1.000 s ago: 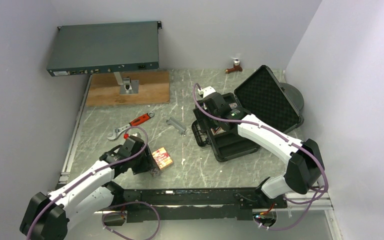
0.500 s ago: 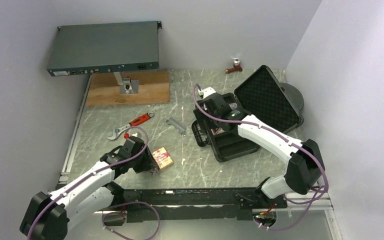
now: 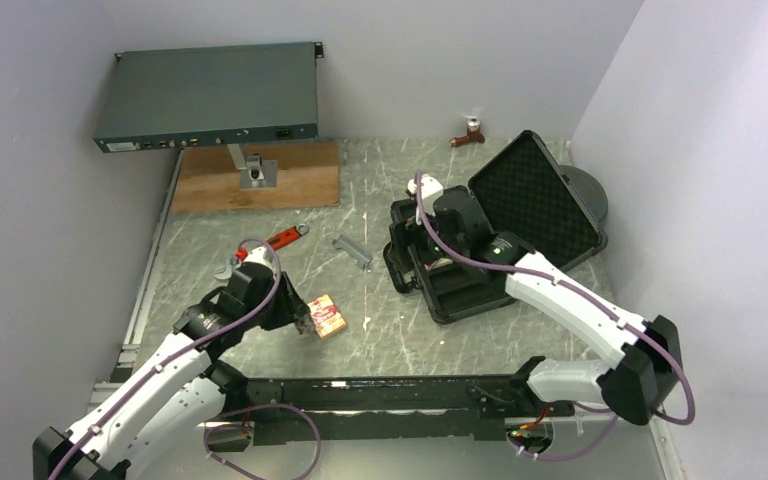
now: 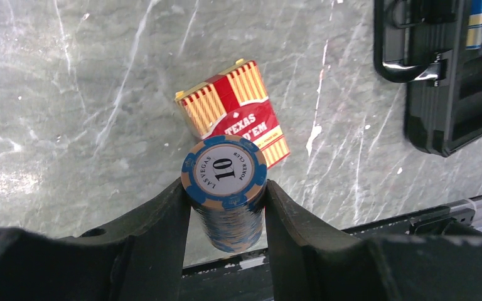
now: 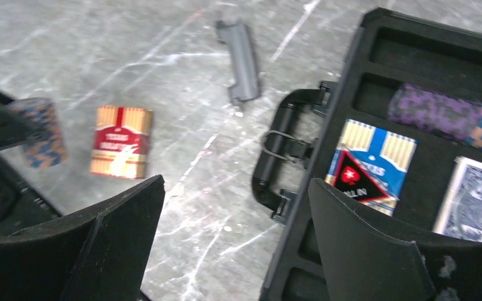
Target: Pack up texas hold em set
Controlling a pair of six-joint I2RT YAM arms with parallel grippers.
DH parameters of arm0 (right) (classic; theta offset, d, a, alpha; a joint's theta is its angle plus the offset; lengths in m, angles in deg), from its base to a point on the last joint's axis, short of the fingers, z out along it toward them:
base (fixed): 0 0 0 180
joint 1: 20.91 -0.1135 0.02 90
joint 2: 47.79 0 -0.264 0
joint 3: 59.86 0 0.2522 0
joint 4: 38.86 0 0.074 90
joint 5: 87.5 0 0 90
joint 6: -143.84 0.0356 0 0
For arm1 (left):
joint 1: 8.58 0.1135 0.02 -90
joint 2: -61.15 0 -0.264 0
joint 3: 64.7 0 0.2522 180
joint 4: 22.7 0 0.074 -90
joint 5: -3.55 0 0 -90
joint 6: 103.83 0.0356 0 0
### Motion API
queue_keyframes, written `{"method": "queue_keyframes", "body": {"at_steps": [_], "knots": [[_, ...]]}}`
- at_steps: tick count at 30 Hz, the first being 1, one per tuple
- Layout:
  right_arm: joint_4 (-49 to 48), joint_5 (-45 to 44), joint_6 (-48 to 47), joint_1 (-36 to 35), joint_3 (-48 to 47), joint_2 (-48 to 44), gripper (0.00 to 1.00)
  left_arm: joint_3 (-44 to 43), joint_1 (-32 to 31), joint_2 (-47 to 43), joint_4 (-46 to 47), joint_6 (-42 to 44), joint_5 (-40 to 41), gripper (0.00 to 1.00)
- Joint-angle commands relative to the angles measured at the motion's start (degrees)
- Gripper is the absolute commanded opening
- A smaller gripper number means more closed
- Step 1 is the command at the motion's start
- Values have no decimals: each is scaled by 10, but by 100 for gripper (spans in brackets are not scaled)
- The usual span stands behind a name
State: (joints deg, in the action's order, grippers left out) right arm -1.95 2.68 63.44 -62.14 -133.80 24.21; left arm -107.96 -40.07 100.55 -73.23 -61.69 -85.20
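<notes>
Your left pincer (image 4: 226,191) is closed partway on the chip stack (image 4: 224,168), clamping its sides so the column cannot scatter, just short of the red-orange card box (image 4: 235,100) lying on the desk (image 4: 69,94). Your right pincer (image 5: 235,188) hangs wide open, empty, over the handle edge of the open case (image 5: 439,53).

Even, soft lighting; right wrist view seems motion-blurred.

Smooth grey marbled table (image 4: 69,94), faintly shiny. Matt black moulded plastic case (image 4: 458,106). Glossy printed cardboard card box (image 4: 235,106). Smooth chip stack (image 4: 224,169) with paper-look label. Bare-grain wooden board (image 3: 305,180). Matt grey-green painted metal unit (image 3: 210,95).
</notes>
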Motion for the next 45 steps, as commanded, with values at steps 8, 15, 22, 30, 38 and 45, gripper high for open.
{"method": "queue_keyframes", "body": {"at_steps": [8, 15, 22, 30, 38, 45], "knots": [[-179, 269, -3, -11, 83, -82, 91, -90, -1, 9, 69, -9, -25, 0], [-280, 287, 37, -28, 112, -62, 91, -132, -1, 29, 89, -17, -43, 0], [-355, 301, 91, -50, 93, 6, 85, -146, -1, 33, 128, -23, -65, 0], [-386, 329, 134, -73, 63, 83, 83, -151, -2, 34, 168, -17, -94, 0], [-416, 357, 153, -87, 49, 121, 82, -138, -2, 30, 221, -20, -126, 0], [-426, 362, 164, -88, 37, 143, 76, -127, -1, 26, 253, -21, -151, 0]]}}
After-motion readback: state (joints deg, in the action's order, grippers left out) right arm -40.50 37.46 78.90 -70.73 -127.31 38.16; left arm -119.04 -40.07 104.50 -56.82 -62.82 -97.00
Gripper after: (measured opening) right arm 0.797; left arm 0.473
